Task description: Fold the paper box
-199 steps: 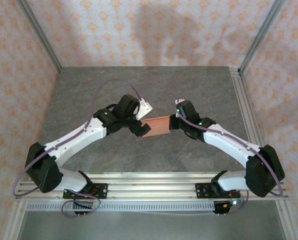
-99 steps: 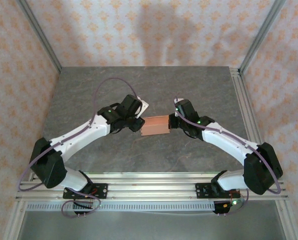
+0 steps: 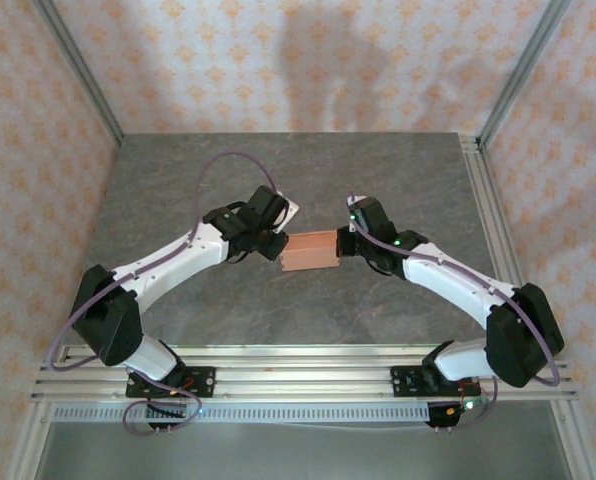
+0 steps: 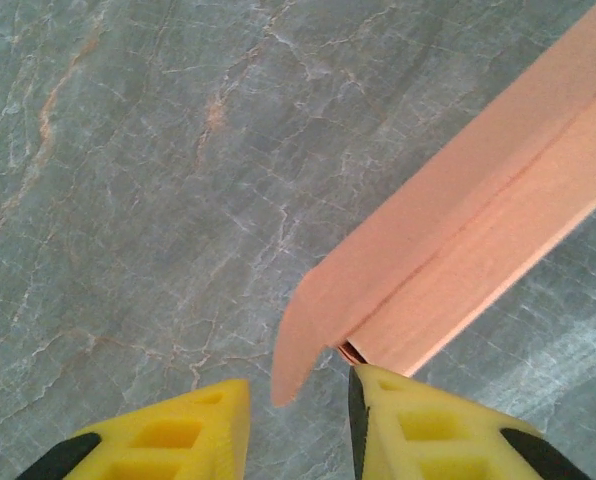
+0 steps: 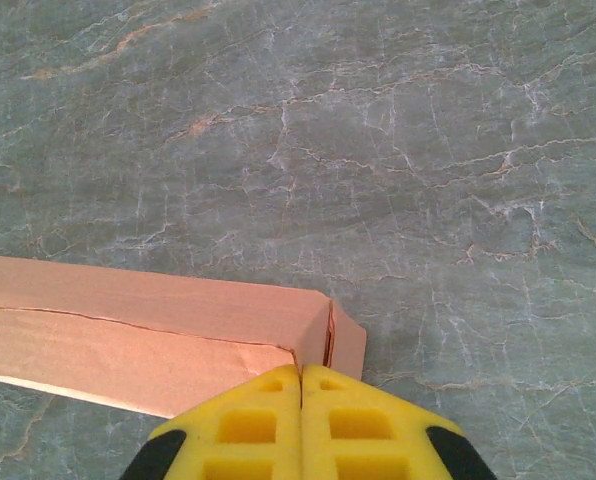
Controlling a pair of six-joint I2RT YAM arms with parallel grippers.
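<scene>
Above the grey marbled table [image 3: 178, 180] hangs the paper box [image 3: 310, 250] at centre, long axis running left-right between both arms. Right gripper [image 5: 300, 400] is clamped shut at its right end, apparently on card. Left gripper [image 4: 298, 400] stands parted, straddling the rounded flap [image 4: 298, 350] at the left end.

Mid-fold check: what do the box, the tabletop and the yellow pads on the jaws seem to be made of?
Box: thin card, matte salmon-orange; the sharp creases and a curling loose flap show it. Tabletop: grey stone or stone-look laminate, pale veins, faint sheen; cannot tell which. Pads: yellow, moulded with square recesses, probably rubber or soft plastic.
</scene>
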